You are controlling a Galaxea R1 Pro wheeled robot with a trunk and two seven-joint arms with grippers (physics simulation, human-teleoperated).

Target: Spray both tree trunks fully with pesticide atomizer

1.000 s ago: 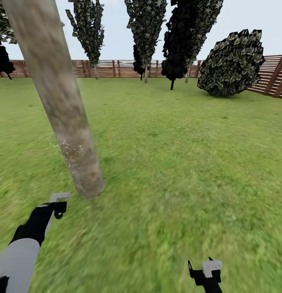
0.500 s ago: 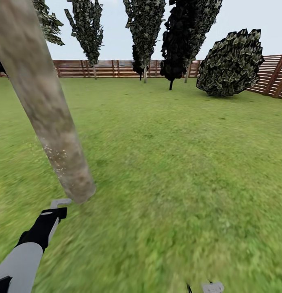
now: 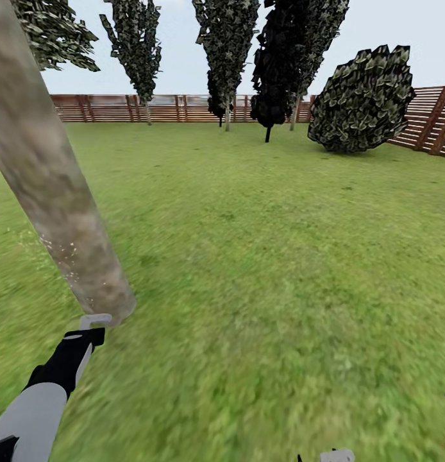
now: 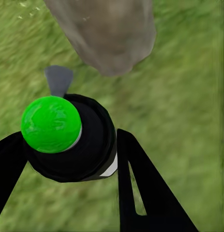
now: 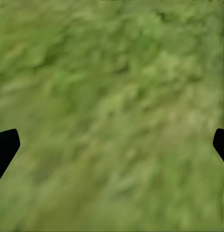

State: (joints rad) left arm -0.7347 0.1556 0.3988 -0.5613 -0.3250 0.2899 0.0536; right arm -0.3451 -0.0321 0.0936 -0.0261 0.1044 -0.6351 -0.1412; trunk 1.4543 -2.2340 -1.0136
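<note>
**Atomizer held right at the foot of the trunk**

The left gripper (image 4: pixel 85 166) has its black fingers closed around the pesticide atomizer (image 4: pixel 73 140), so the bottle is in hand, off the grass. In the left wrist view the atomizer shows a black top with a bright green button, and its grey nozzle points at the base of the tree trunk (image 4: pixel 109 34), just beside it. That looks like the reason for the low, stretched-out arm: it's probably set up to spray the bottom of the trunk.

The head view gives the big picture the wrist can't: the tree trunk (image 3: pixel 52 186) rising out of the lawn (image 3: pixel 280 256), faint pale specks low on it, the wooden fence (image 3: pixel 158 108) and a round shrub (image 3: pixel 363 99) far behind. There the atomizer is hidden; the small whitish bit at the arm's tip is part of the gripper.

The right gripper (image 5: pixel 112 145) hangs over bare grass, jaws spread wide with nothing between them
</note>
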